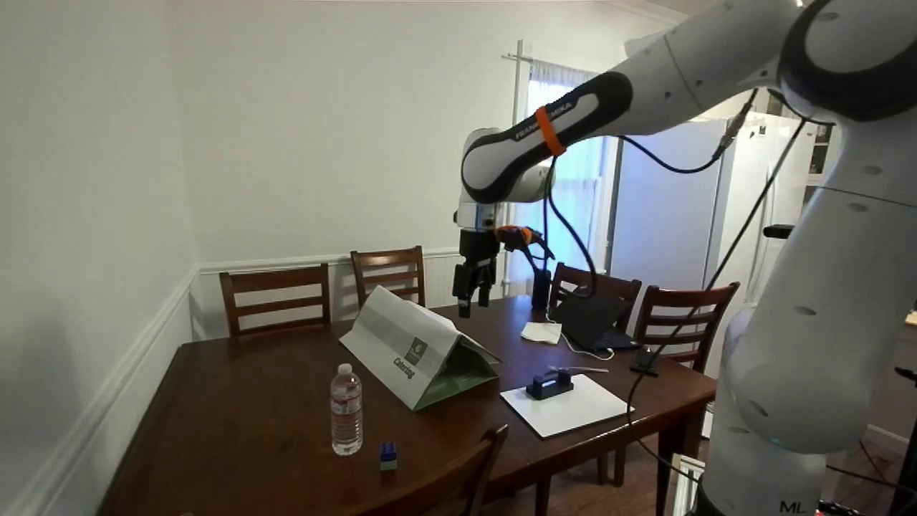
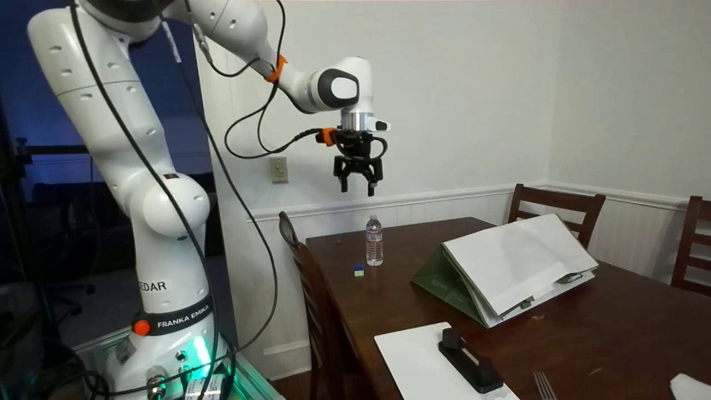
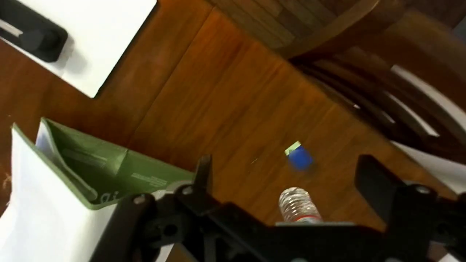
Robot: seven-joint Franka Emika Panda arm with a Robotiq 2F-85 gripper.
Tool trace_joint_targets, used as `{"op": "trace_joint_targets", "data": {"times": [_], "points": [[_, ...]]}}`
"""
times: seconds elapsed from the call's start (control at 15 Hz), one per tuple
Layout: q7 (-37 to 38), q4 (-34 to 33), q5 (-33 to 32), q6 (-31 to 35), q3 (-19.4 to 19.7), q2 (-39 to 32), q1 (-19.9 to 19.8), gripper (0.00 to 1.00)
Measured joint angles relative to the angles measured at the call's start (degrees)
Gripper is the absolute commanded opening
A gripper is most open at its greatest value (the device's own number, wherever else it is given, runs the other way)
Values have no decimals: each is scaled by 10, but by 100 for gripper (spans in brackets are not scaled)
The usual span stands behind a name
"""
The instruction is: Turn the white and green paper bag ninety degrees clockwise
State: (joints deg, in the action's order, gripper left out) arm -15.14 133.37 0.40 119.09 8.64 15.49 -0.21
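The white and green paper bag [image 1: 390, 340] lies on its side on the dark table, its white printed face sloping and its green end open. In an exterior view its white face [image 2: 516, 261] and green side show. In the wrist view the bag [image 3: 98, 160] is at the lower left, its green mouth facing the table's middle. My gripper [image 1: 474, 306] is open and empty, high above the table and apart from the bag. It also shows in an exterior view [image 2: 357, 191], pointing down. In the wrist view its fingers [image 3: 285, 162] stand wide apart, above the bottle and block area.
A clear water bottle [image 1: 347, 412] stands near the bag, with a small blue and green block [image 1: 387, 456] beside it. A black stapler-like device [image 2: 471, 364] lies on a white board [image 2: 411, 355]. A fork [image 2: 544, 385], a laptop [image 1: 591, 319] and chairs [image 1: 458, 476] are around.
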Motion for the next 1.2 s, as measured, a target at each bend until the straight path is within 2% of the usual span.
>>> {"op": "trace_joint_targets", "data": {"times": [0.4, 0.8, 1.2], "points": [[11, -159, 18, 112, 13, -204, -41, 100], [54, -323, 28, 133, 10, -360, -81, 100], [88, -428, 40, 143, 8, -452, -125, 100]]}}
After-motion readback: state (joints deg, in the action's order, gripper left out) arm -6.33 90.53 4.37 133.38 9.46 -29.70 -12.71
